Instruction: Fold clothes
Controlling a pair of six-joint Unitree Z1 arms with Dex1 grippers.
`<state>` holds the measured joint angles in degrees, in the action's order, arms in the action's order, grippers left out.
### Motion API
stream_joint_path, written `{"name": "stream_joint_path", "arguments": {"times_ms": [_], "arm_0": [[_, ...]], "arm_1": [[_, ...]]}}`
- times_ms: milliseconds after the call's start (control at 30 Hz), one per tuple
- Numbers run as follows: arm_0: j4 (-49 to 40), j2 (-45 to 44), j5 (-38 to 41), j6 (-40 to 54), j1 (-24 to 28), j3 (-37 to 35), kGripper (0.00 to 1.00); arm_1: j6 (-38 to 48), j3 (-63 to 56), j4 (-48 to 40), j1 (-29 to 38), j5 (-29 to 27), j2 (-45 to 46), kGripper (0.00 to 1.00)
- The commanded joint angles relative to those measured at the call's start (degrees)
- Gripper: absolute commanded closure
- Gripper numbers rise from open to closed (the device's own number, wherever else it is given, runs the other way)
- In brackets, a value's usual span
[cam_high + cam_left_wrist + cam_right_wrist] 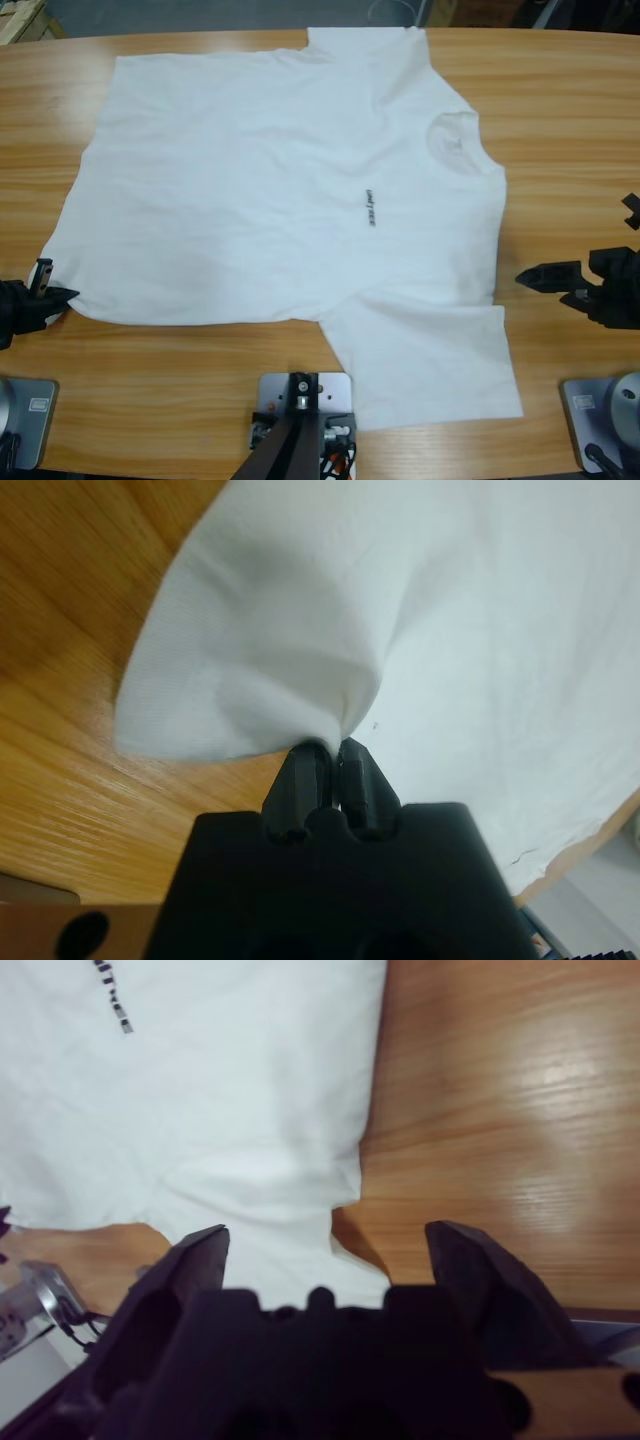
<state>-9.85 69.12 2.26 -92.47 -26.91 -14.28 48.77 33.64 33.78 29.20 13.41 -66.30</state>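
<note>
The clothes are one white T-shirt (280,190), spread flat across the wooden table (570,130) with its round collar (452,143) toward the right. A small dark print (369,208) marks its chest. My left gripper (60,293) is at the shirt's lower left corner. In the left wrist view the left gripper (328,752) is shut on a bunched fold of the T-shirt (450,600). My right gripper (530,277) is open just right of the shoulder. In the right wrist view the right gripper (330,1232) holds nothing, and the T-shirt (200,1090) lies ahead of it.
One sleeve (430,360) lies toward the table's near edge. The other sleeve (365,40) reaches the far edge. Bare wood shows to the right of the collar and along the front left.
</note>
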Motion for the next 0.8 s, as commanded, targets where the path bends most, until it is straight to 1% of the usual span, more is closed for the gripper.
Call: {"name": "stream_joint_path", "arguments": {"times_ms": [33, 133, 167, 200, 233, 300, 433, 533, 633, 733, 800], "arm_0": [[-1.13, 1.16, 0.29, 0.74, -0.60, -0.22, 1.000], [-0.87, 1.95, 0.29, 0.80, -0.60, -0.31, 1.000], [-0.87, 1.99, 0.29, 0.80, -0.60, -0.31, 1.000], [-0.87, 1.97, 0.29, 0.80, -0.60, -0.31, 1.000], [-0.87, 1.83, 0.29, 0.80, -0.60, -0.29, 1.000], [-0.87, 1.67, 0.29, 0.80, -0.60, -0.22, 1.000], [-0.87, 1.65, 0.29, 0.80, -0.60, -0.31, 1.000], [-0.64, 1.70, 0.29, 0.80, -0.60, -0.29, 1.000], [-0.61, 1.58, 0.29, 0.80, -0.60, -0.26, 1.000], [-0.61, 1.46, 0.29, 0.80, -0.60, -0.22, 1.000], [-0.61, 1.46, 0.29, 0.80, -0.60, -0.22, 1.000]], "arm_1": [[11.64, -3.10, -3.17, 5.48, 1.43, -3.36, 0.220], [19.31, -5.51, -7.43, 12.11, 1.60, -8.83, 0.216], [22.45, -7.80, -10.93, 14.15, 1.48, -9.92, 0.217], [25.04, -10.12, -14.49, 16.20, 0.76, -9.97, 0.236], [26.44, -11.07, -15.69, 17.49, -0.24, -9.59, 0.271], [27.39, -11.24, -15.58, 18.00, -1.86, -7.51, 0.277], [27.69, -12.38, -17.36, 18.70, -3.72, -7.23, 0.352], [27.69, -13.97, -20.65, 18.98, -3.63, -7.72, 0.357], [27.69, -15.86, -25.22, 20.02, -2.67, -10.50, 0.354], [27.69, -16.25, -25.95, 20.55, -2.30, -10.36, 0.358], [27.69, -16.39, -25.92, 20.60, -1.45, -10.15, 0.435]]}}
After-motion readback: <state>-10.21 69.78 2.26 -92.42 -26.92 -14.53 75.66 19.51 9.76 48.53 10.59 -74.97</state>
